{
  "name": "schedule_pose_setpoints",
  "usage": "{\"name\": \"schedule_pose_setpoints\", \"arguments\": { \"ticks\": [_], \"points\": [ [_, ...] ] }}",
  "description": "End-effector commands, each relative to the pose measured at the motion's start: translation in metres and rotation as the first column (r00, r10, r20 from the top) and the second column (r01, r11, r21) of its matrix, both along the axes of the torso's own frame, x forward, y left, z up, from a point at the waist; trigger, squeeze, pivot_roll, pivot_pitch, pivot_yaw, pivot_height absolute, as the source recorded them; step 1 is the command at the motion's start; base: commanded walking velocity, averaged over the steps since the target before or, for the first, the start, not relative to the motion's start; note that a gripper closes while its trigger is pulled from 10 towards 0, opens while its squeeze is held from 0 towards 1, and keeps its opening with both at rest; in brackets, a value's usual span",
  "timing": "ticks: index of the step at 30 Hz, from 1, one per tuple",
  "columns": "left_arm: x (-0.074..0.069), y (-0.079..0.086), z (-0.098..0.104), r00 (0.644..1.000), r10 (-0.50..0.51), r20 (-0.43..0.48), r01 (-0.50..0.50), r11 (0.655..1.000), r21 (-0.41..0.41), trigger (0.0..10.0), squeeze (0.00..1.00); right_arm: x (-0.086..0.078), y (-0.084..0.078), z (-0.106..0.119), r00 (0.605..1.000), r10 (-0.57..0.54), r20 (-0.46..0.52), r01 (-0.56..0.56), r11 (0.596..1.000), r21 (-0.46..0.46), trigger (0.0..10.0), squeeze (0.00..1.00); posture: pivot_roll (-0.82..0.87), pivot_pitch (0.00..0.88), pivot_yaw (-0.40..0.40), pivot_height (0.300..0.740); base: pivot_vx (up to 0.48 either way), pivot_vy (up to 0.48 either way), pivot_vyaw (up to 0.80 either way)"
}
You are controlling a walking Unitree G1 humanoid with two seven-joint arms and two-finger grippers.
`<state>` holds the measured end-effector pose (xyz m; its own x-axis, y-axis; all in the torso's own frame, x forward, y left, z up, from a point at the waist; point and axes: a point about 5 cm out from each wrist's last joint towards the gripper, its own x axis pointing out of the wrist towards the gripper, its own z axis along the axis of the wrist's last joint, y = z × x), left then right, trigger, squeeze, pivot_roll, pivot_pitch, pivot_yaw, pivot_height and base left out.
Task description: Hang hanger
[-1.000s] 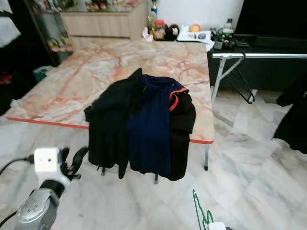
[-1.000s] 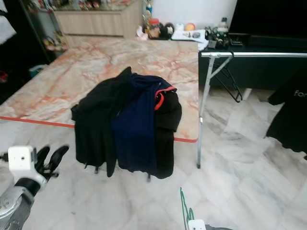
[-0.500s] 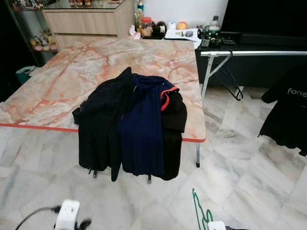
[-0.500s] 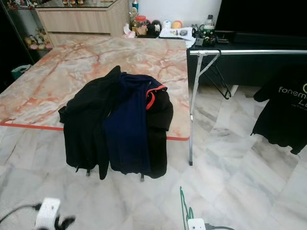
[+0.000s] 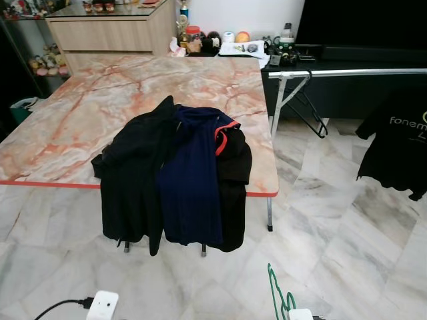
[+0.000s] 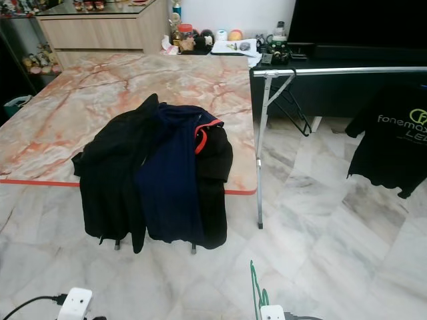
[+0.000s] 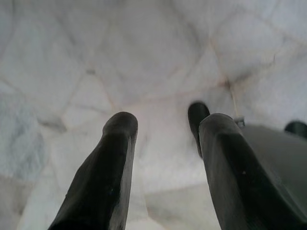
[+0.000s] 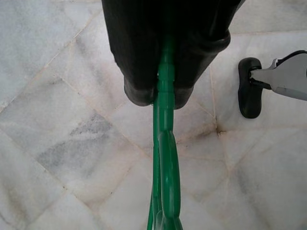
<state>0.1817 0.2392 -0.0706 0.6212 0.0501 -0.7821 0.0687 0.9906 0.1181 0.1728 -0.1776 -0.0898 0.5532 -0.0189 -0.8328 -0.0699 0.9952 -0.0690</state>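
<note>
Right gripper [image 8: 160,98] clamped on a thin green hanger [image 8: 164,182], its ridged plastic stem pinched between both black fingers; held low over the marble floor [image 5: 347,233], near the table [image 5: 80,127] draped with dark jackets [image 5: 177,180]; left gripper [image 7: 163,139] parted and holding nothing, pointed down at the tiles.

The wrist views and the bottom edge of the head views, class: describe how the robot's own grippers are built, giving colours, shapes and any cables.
Each gripper has two long, thick black fingers with rounded tips: left gripper, right gripper. The finger surfaces look matte, like rubber. In the head views a white box-shaped module sits at the left wrist with a black cable running from it; another white block sits at the right wrist.
</note>
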Motion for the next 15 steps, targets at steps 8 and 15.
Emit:
{"name": "schedule_pose_setpoints", "arguments": {
  "ticks": [8,15],
  "points": [
    [-0.0086,-0.0051,-0.006,1.0,-0.014,-0.022,0.014,1.0,-0.004,10.0,0.0,-0.0029,0.0018,-0.0016,1.0,-0.01,-0.011,0.01,1.0,0.007,10.0,0.0,0.04,0.066,0.056,0.74,0.0,-0.33,0.0],
    [-0.0048,-0.0067,-0.0047,1.0,-0.021,-0.013,0.021,1.0,-0.006,10.0,0.0,-0.0023,0.0017,-0.0013,1.0,-0.014,-0.009,0.014,1.0,0.008,10.0,0.0,0.04,0.075,0.052,0.74,0.0,-0.347,0.0]
  ]
}}
